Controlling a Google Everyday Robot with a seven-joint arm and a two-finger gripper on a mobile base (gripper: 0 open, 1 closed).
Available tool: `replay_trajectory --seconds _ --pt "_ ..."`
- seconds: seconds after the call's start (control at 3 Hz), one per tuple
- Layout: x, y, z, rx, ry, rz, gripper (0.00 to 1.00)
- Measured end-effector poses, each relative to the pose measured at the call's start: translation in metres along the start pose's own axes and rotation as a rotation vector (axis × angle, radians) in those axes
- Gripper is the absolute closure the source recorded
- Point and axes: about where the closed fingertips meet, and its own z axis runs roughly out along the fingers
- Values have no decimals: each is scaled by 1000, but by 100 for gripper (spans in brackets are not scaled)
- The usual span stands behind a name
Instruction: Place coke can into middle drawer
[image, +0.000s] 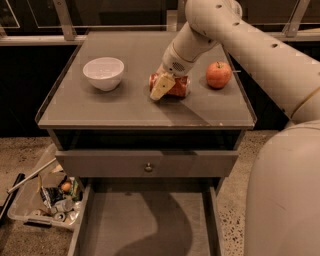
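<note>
The coke can (180, 86) lies on its side on the grey cabinet top (125, 107), between a white bowl and an apple. My gripper (165, 88) is down at the can's left end, with its pale tip in front of the can and hiding part of it. The middle drawer (145, 225) is pulled out below. Its flat grey floor is bare, with the arm's shadow across it.
A white bowl (103, 73) stands left of the can and a red-orange apple (218, 75) to its right. A closed drawer front with a round knob (148, 167) sits above the open drawer. A clear bin of rubbish (47, 197) is on the floor at left.
</note>
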Motion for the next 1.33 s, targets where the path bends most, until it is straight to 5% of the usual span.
replay_trajectory --seconds 0.67,1.0,1.33 --pt "0 0 0 0 0 0 87" --pt "0 0 0 0 0 0 100" --pt "-1 3 3 -4 2 -1 100"
